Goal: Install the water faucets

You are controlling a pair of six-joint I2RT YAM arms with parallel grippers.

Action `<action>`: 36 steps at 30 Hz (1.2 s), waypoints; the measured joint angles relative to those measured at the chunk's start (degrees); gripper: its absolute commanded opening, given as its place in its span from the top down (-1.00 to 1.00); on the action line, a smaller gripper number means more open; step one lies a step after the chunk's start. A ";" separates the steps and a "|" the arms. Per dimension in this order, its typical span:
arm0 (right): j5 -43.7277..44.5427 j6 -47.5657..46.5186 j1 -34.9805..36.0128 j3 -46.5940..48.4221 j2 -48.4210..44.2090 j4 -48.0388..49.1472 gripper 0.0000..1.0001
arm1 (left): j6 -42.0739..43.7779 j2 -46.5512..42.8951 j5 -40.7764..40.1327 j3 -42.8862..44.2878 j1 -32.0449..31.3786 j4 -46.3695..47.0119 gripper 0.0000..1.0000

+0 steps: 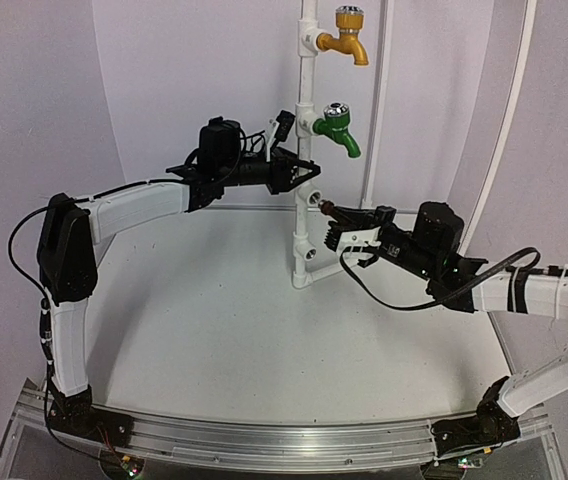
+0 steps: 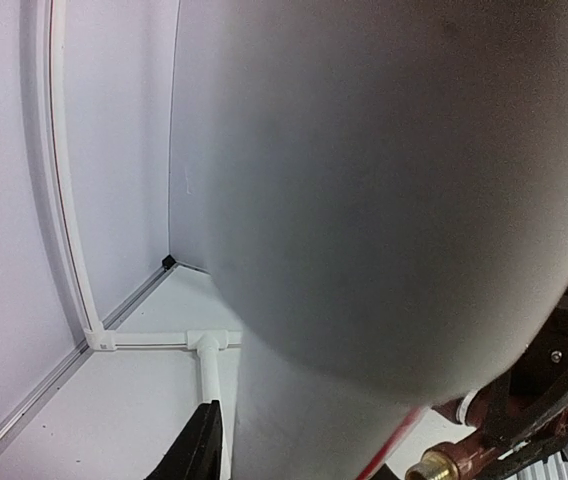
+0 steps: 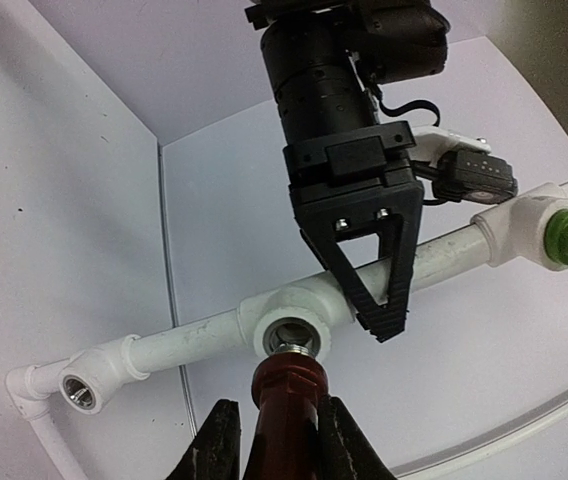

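Both grippers grip: left gripper (image 1: 302, 177) clamps the pipe (image 1: 301, 245) just above the middle socket (image 3: 294, 322); right gripper (image 3: 282, 445) pinches brown faucet (image 3: 289, 400), nosed at that socket. Green faucet (image 1: 336, 128) seated higher. Keep threads square; twist gently.

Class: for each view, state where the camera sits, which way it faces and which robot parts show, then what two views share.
Top external: above and behind the bases, facing down at the white plastic pipe stand; both arms show.
Left wrist: on the left arm, hard against the blurred stand; one black finger shows.
Right wrist: on the right arm, facing the dark brown plastic faucet at a socket; right claw shows.
Shared: top and right wrist views both show the left claw gripping the stand.
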 measured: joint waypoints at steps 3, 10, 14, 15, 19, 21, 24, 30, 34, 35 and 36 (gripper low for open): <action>0.40 0.17 0.13 0.38 1.06 -0.04 1.00 | -0.02 -0.02 -0.24 0.00 -0.13 0.02 0.99; 1.74 1.00 0.14 3.08 2.87 0.55 1.00 | -0.06 -0.02 -0.54 0.00 -0.33 0.02 1.00; 2.22 1.10 0.14 3.52 3.85 0.72 1.00 | -0.09 -0.01 -0.72 0.00 -0.45 0.02 0.99; 2.27 1.10 0.14 3.56 4.07 0.70 1.00 | -0.11 -0.02 -0.75 0.00 -0.49 0.02 1.00; 2.41 1.29 0.16 3.59 4.70 0.77 1.00 | -0.15 -0.02 -0.87 0.00 -0.59 0.02 1.00; 2.54 1.42 0.24 3.59 4.90 1.08 1.00 | -0.19 -0.02 -0.94 0.00 -0.71 0.02 1.00; 2.97 1.83 0.26 3.60 5.20 1.80 1.00 | -0.22 -0.02 -1.19 0.00 -0.92 0.02 1.00; 4.14 3.15 0.37 4.28 6.38 2.62 1.00 | -0.28 -0.01 -1.71 -0.05 -0.90 0.06 1.00; 4.63 5.35 0.45 4.44 6.78 2.98 1.00 | -0.29 0.00 -1.80 -0.23 -0.83 0.21 1.00; 4.91 6.46 0.52 4.54 6.90 3.02 1.00 | -0.31 -0.02 -1.82 -0.29 -0.83 0.29 0.99; 5.12 7.58 0.58 4.58 6.98 3.11 1.00 | -0.32 -0.02 -1.82 -0.33 -0.79 0.35 1.00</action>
